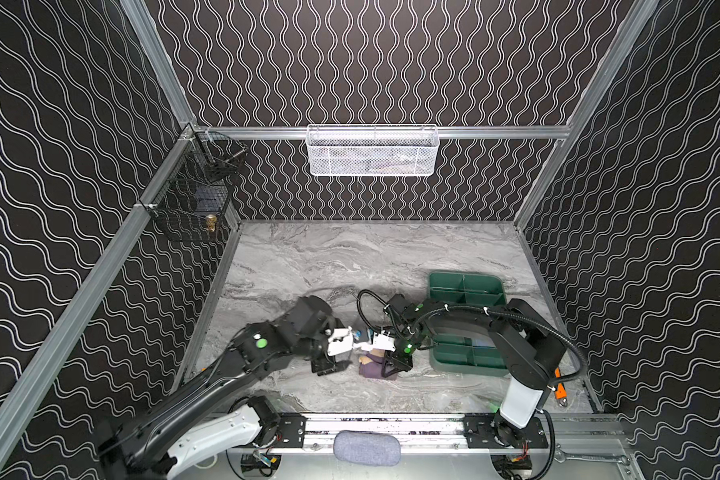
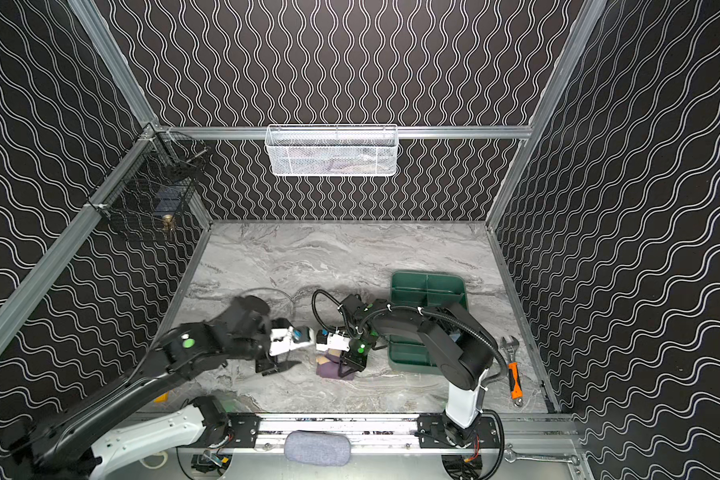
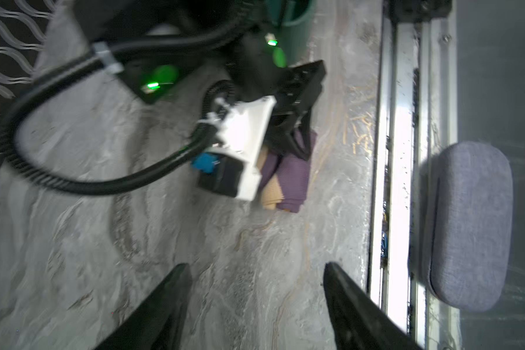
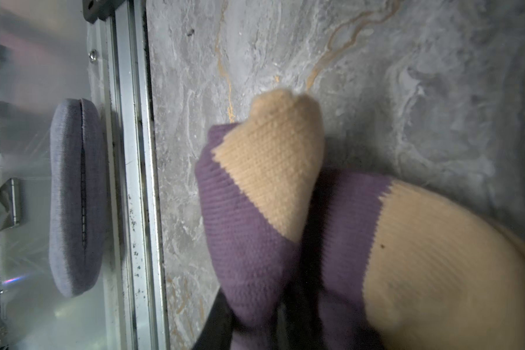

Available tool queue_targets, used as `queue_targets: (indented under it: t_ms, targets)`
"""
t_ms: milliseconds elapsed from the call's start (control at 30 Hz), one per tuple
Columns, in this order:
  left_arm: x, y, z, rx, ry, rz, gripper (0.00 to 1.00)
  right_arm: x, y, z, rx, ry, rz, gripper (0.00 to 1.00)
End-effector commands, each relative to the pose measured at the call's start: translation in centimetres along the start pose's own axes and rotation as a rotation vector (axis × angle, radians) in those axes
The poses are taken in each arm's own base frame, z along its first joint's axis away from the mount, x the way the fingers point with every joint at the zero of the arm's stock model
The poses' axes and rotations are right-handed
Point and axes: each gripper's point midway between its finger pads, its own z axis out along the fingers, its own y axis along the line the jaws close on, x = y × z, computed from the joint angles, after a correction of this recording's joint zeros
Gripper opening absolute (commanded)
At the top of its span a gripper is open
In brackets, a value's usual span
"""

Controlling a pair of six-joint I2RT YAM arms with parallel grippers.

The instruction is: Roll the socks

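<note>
One of the socks, a purple sock (image 1: 371,368) (image 2: 328,369) with tan toe and heel, lies bunched on the marble table near the front middle. My right gripper (image 1: 395,370) (image 2: 352,370) comes down on its right side and is shut on the purple fabric (image 4: 255,248); its dark fingers (image 4: 305,300) pinch a fold. In the left wrist view the same sock (image 3: 291,178) sits under the right gripper (image 3: 297,145). My left gripper (image 1: 329,368) (image 2: 279,366) (image 3: 255,266) hovers just left of the sock, open, with only bare table between its fingers.
A green divided tray (image 1: 466,286) (image 2: 429,282) stands right of the sock, partly under the right arm. An orange-handled wrench (image 2: 514,374) lies at the far right. A grey fabric pad (image 1: 366,448) (image 3: 470,224) sits beyond the front rail. Two baskets, one white mesh (image 1: 371,151) and one black wire (image 1: 192,195), hang on the walls.
</note>
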Motion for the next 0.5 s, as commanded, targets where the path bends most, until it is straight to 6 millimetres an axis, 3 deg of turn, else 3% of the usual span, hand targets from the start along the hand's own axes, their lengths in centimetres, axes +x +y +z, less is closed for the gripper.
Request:
queue_targets:
  t_ms: [0,233,267,467]
  targets:
    - [0.5,0.0,2.5,-0.075,0.103,0.144,0.73,2.8,-3.9,0.1,0.183,0.144,0.021,0.00]
    - [0.9,-2.0,8.3,-0.080,0.143,0.306,0.76,2.5,-4.9,-0.5,0.196,0.133,0.003,0.00]
    - [1.1,-2.2,9.1,-0.070,0.154,0.314,0.76,3.1,-5.1,0.1,0.181,0.151,0.019,0.00]
    - [2.0,-2.1,12.7,-0.071,0.217,0.379,0.75,3.2,-5.2,0.5,0.151,0.155,0.037,0.00]
